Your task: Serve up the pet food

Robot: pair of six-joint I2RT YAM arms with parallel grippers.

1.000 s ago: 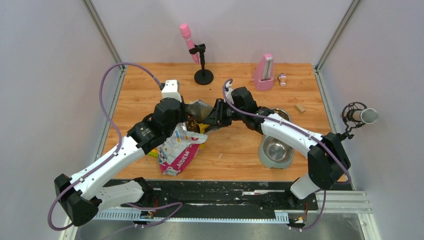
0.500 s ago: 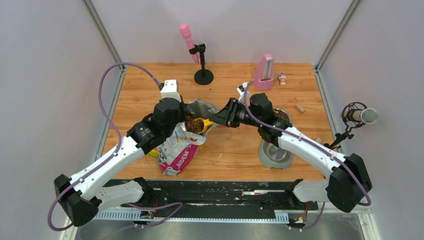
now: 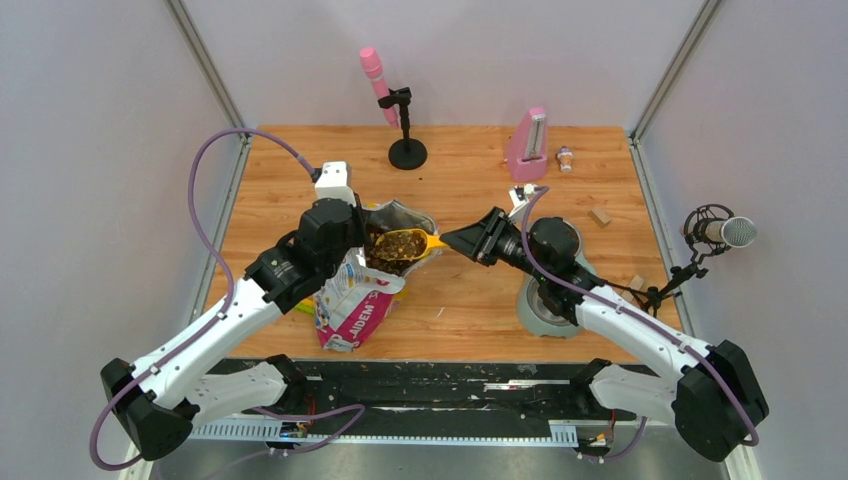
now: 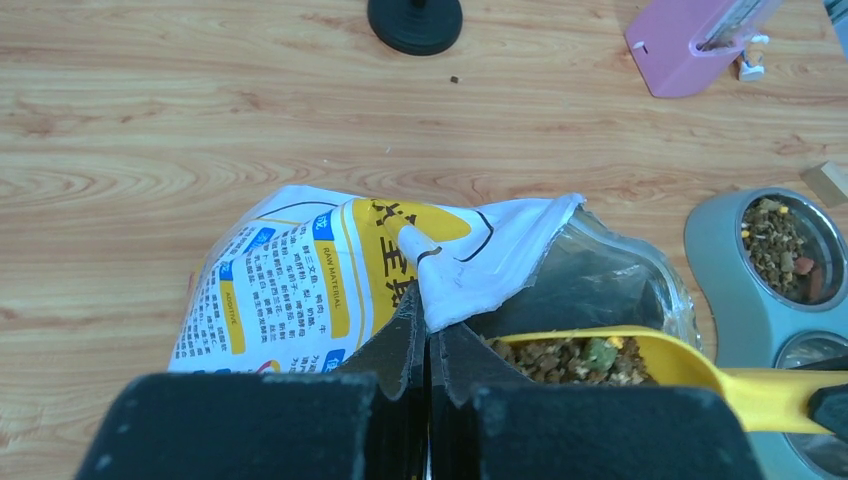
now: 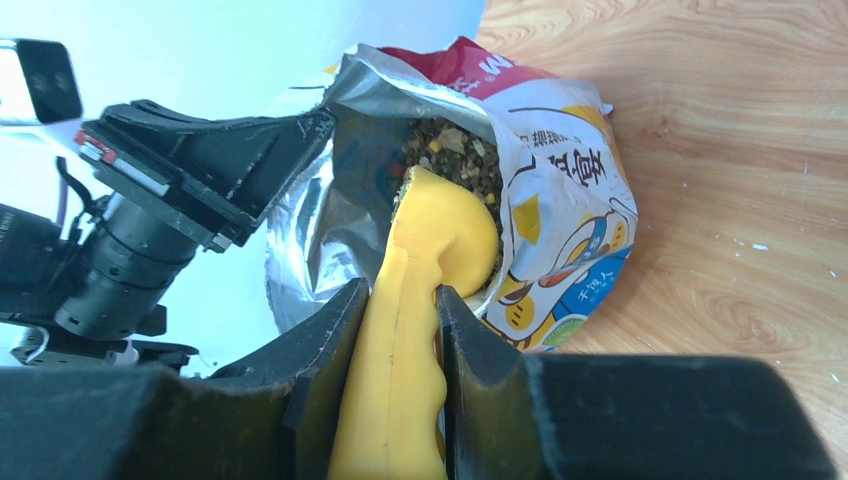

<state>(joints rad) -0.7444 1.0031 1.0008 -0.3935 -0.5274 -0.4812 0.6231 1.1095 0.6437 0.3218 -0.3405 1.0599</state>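
Grainy brown pet food (image 4: 565, 358) fills the smooth yellow scoop (image 5: 440, 225) at the mouth of the crinkly bag (image 4: 300, 270), mid-frame. The left hand (image 4: 428, 320) pinches the bag's rim; the right hand (image 5: 400, 292), stretched leftward, clamps the scoop's handle.

The right fingers (image 5: 320, 345) clamp the yellow scoop (image 5: 412, 290), its bowl inside the bag (image 5: 560, 190) beside pet food (image 5: 455, 160).

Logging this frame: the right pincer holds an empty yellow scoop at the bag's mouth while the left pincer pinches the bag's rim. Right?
No: the scoop is not empty, it carries pet food, as the left wrist view shows. The right pincer does hold it at the bag mouth; the left pincer pinches the rim.
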